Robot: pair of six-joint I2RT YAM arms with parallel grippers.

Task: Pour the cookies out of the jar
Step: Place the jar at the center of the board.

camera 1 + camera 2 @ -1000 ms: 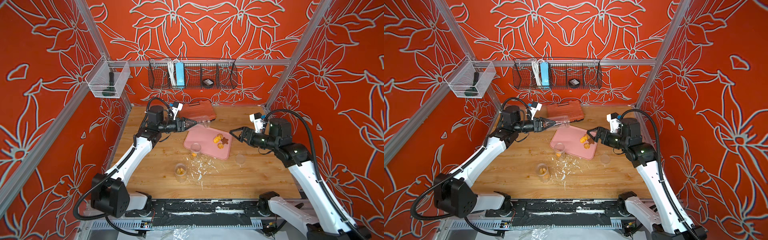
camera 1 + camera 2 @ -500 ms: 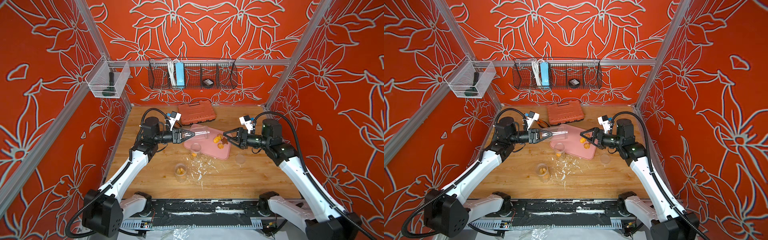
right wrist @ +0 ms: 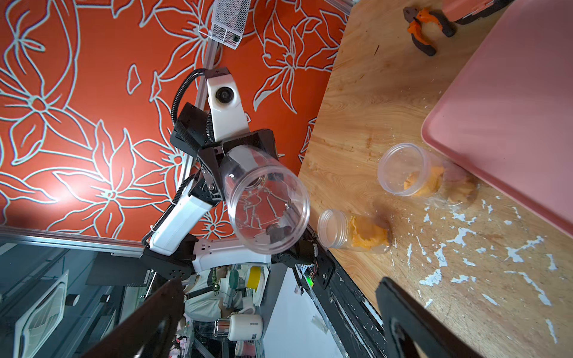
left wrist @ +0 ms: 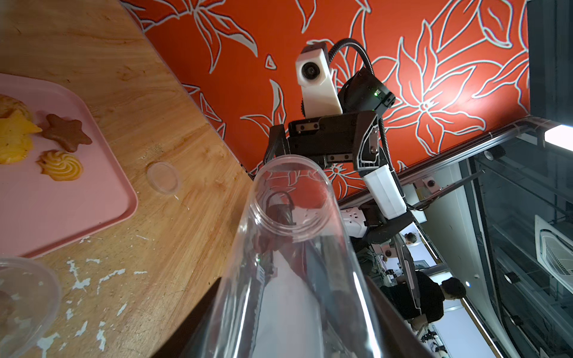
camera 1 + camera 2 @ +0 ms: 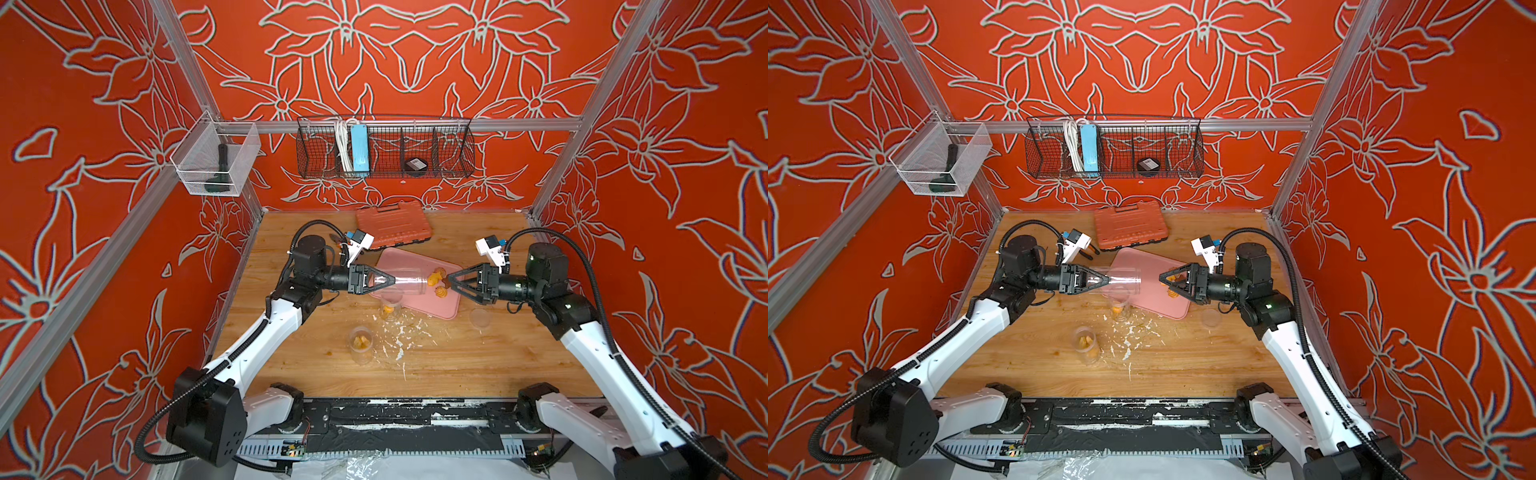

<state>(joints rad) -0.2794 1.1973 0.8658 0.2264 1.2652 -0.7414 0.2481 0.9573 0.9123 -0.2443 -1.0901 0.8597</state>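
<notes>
Left claw [image 5: 390, 279]: clamped on the base of the clear jar [image 5: 411, 282], held level above the pink tray [image 5: 432, 309].
Right claw [image 5: 453, 281]: jaws apart, empty, facing the jar mouth.
Jar contents: none.
Cookies [image 5: 437, 279]: lying on the tray, near the right claw tips.

Field notes from my worktop [image 5: 478, 365]: a pink tray [image 5: 1156, 300] sits mid-board, with white flecks [image 5: 399, 340] scattered near its front edge and a clear lid [image 5: 481, 318] flat beside one corner. Orange tool case [image 5: 392, 226] at the back, pliers [image 3: 421, 21] near it. On the wall, a wire basket [image 5: 384, 147] holds a blue power strip [image 5: 359, 147].
</notes>
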